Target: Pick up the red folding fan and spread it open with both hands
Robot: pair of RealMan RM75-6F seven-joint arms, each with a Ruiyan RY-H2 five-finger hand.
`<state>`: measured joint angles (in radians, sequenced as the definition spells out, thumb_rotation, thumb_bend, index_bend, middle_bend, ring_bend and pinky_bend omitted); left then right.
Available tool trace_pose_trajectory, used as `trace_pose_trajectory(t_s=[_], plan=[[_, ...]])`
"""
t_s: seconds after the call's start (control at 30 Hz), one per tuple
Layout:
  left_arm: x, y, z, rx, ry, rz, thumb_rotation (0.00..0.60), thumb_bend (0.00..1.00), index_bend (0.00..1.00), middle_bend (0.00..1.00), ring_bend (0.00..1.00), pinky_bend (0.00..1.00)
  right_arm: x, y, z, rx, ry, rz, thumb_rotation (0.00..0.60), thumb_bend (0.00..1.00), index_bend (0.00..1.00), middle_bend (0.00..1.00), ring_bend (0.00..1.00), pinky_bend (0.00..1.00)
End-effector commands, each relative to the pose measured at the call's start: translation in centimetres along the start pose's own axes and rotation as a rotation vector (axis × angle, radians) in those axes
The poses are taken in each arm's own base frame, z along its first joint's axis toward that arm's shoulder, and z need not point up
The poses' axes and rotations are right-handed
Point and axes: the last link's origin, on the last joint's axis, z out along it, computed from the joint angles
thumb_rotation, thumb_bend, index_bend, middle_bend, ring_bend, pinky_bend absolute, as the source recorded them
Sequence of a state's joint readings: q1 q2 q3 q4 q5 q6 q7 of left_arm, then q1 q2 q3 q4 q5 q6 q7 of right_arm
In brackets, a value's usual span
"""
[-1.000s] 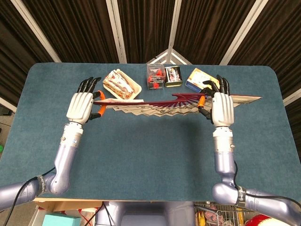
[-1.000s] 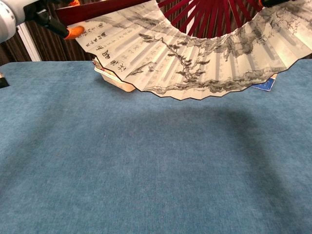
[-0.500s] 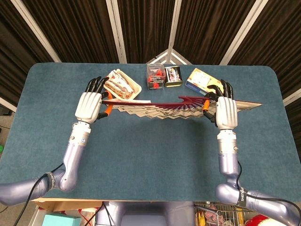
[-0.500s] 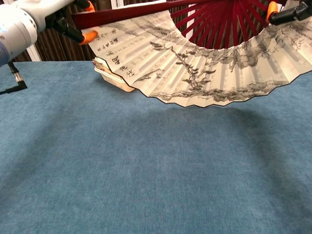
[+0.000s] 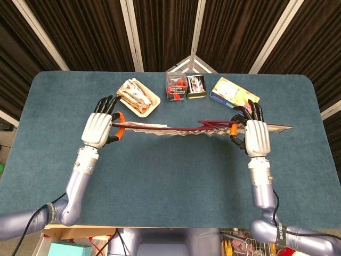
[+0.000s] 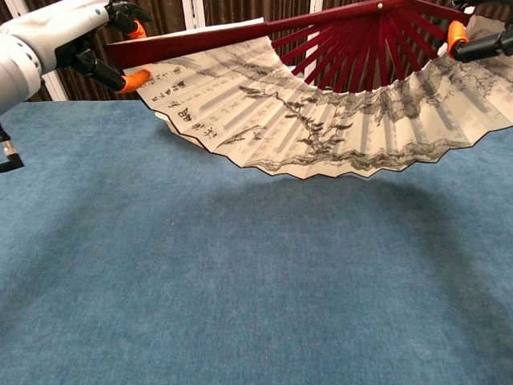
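The red folding fan (image 5: 181, 129) hangs spread wide above the blue table, seen almost edge-on in the head view. In the chest view its red ribs and cream painted leaf (image 6: 321, 112) fill the upper frame. My left hand (image 5: 100, 127) pinches the fan's left outer rib, its orange-tipped fingers (image 6: 132, 79) showing at the top left of the chest view. My right hand (image 5: 254, 134) grips the fan near its right end, and its fingers (image 6: 473, 44) reach in at the top right corner of the chest view.
Behind the fan at the table's far side sit a tray of wrapped snacks (image 5: 138, 97), a small clear box with red pieces (image 5: 175, 87), a dark tin (image 5: 196, 86) and a yellow and blue box (image 5: 233, 92). The table (image 5: 170, 176) has a blue cloth.
Both hands have carried the spread fan toward me and lower. It now clears the snack tray and boxes, and its red ribs show more fully in the chest view.
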<state>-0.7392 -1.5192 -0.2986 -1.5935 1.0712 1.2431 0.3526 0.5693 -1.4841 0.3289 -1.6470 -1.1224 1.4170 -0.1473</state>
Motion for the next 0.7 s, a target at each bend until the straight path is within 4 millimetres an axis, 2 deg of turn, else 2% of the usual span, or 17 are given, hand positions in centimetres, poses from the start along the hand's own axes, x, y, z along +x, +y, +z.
trace_pose_trajectory(t_s=[0.03, 0.17, 0.23, 0.33, 0.4, 0.5, 0.7], plan=[[0.2, -0.2, -0.6, 0.002, -0.006, -0.003, 0.6, 0.58, 0.56, 0.04, 0.0, 0.0, -0.1, 0.0, -0.7, 0.006, -0.012, 0.002, 0.6, 0.69, 0.7, 0.29, 0.03, 0.0], [0.6, -0.6, -1.3, 0.005, -0.013, -0.008, 0.6, 0.55, 0.52, 0.01, 0.0, 0.0, -0.2, -0.1, -1.7, 0.024, -0.047, -0.006, 0.6, 0.69, 0.59, 0.27, 0.01, 0.0], [0.7, -0.7, -1.5, 0.007, -0.012, -0.009, 0.6, 0.5, 0.47, 0.0, 0.0, 0.0, -0.2, -0.2, -2.2, 0.027, -0.066, -0.004, 0.6, 0.69, 0.51, 0.24, 0.0, 0.0], [1.0, -1.1, -2.1, 0.006, -0.014, -0.021, 0.6, 0.46, 0.42, 0.0, 0.0, 0.0, -0.2, -0.4, -3.2, 0.048, -0.103, -0.021, 0.6, 0.68, 0.31, 0.17, 0.0, 0.0], [1.2, -1.4, -2.4, 0.006, -0.017, -0.022, 0.6, 0.43, 0.39, 0.0, 0.0, 0.0, -0.1, -0.5, -3.9, 0.053, -0.126, -0.03, 0.6, 0.63, 0.15, 0.11, 0.0, 0.0], [1.4, -1.8, -2.8, 0.006, -0.024, -0.022, 0.6, 0.39, 0.34, 0.0, 0.0, 0.0, 0.1, -0.6, -4.8, 0.056, -0.16, -0.052, 0.6, 0.54, 0.01, 0.04, 0.0, 0.0], [1.9, -2.4, -3.4, 0.005, -0.032, -0.025, 0.6, 0.34, 0.29, 0.0, 0.0, 0.0, 0.4, -0.7, -6.5, 0.06, -0.226, -0.097, 0.6, 0.42, 0.0, 0.0, 0.0, 0.0]])
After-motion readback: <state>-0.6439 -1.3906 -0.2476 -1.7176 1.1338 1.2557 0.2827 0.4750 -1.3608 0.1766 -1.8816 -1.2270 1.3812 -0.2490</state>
